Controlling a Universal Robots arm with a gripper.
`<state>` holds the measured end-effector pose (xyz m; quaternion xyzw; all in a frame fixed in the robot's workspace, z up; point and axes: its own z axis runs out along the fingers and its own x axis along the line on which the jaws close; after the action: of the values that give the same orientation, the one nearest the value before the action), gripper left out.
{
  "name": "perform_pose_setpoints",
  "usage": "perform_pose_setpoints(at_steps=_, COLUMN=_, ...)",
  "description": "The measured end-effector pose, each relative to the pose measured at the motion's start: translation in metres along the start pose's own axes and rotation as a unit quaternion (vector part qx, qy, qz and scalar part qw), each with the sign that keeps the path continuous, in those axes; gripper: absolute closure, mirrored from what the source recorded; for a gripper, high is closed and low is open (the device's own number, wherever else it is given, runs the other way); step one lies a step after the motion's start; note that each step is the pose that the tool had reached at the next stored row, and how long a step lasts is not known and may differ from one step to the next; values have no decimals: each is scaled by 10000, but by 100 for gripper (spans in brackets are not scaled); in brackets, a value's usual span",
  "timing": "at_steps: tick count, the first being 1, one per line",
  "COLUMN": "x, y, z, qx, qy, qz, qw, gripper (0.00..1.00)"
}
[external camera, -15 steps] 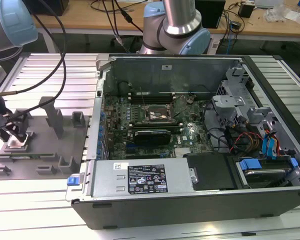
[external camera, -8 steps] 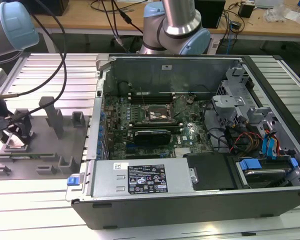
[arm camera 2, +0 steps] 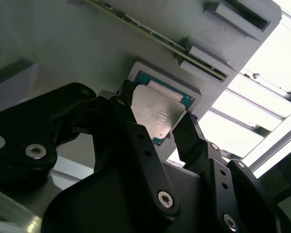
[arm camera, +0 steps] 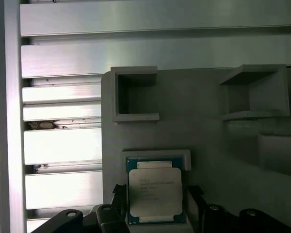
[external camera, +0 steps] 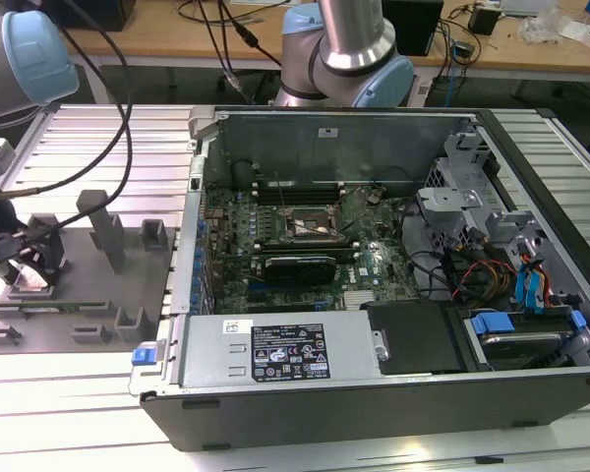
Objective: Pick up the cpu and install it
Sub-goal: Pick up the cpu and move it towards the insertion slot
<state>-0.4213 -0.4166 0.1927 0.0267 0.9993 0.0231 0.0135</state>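
Fingers (arm camera 2: 136, 136) of the gripper (arm camera 2: 154, 110) spread, straddling the cpu (arm camera: 155, 191), not clamped; cpu flat in grey tray (arm camera: 208, 136), at the exterior view's left of the computer (external camera: 374, 413).

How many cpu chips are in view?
1: the cpu lies in a pocket of the grey fixture, with the gripper astride it. What the motherboard socket holds is unclear.

A ribbed aluminium tabletop (external camera: 49, 398) spans the foreground — behind it, a wooden desk (external camera: 157, 31) strewn with cables (external camera: 219, 44).
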Motion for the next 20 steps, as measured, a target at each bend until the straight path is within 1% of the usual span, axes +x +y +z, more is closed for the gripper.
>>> perform_pose_setpoints(at_steps=5, x=7, y=4, z=24, qx=0, qy=2, qz=-22, qw=10000, gripper=40)
perform_pose_setpoints(at_steps=9, x=12, y=23, z=40, qx=-3, qy=-4, qz=-27, qw=10000, gripper=40)
perform_pose_setpoints(at_steps=15, x=14, y=28, z=35, qx=-1, qy=1, qz=-27, qw=10000, gripper=40)
perform_pose_setpoints(at_steps=18, x=15, y=58, z=36, qx=-1, qy=1, qz=-27, qw=10000, gripper=40)
perform_pose_setpoints(at_steps=20, x=15, y=64, z=37, qx=-1, qy=1, qz=-27, qw=10000, gripper=40)
